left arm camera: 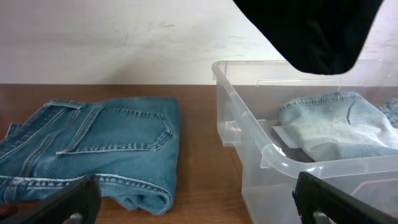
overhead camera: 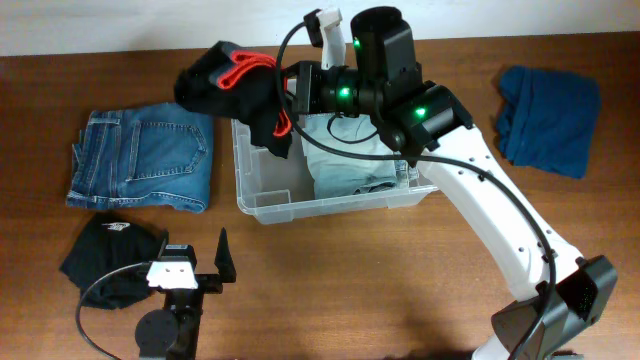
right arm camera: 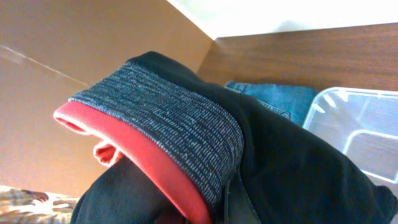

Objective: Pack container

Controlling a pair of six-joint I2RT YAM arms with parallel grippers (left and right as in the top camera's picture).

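Since right fingers (overhead camera: 288, 98) are clamped on black red-lined garment (overhead camera: 225, 80), hung above rear-left corner of container (overhead camera: 262, 208), drop into free left half looks next. Container sits at middle of counter (overhead camera: 400, 290), pale folded cloth (overhead camera: 345, 165) inside at right. Left fingers (overhead camera: 224, 260) spread apart, idle near front edge. Jeans (overhead camera: 145, 160) lie just left of container, likely for later.

A: How is the light?
B: Bright and even from above; soft shadows edge the container (overhead camera: 250, 205).
A: Sharpness?
B: Overhead is crisp. The black garment (right arm camera: 298, 168) softens low in the right wrist view; the left gripper (left arm camera: 196, 200) blurs at the bottom.
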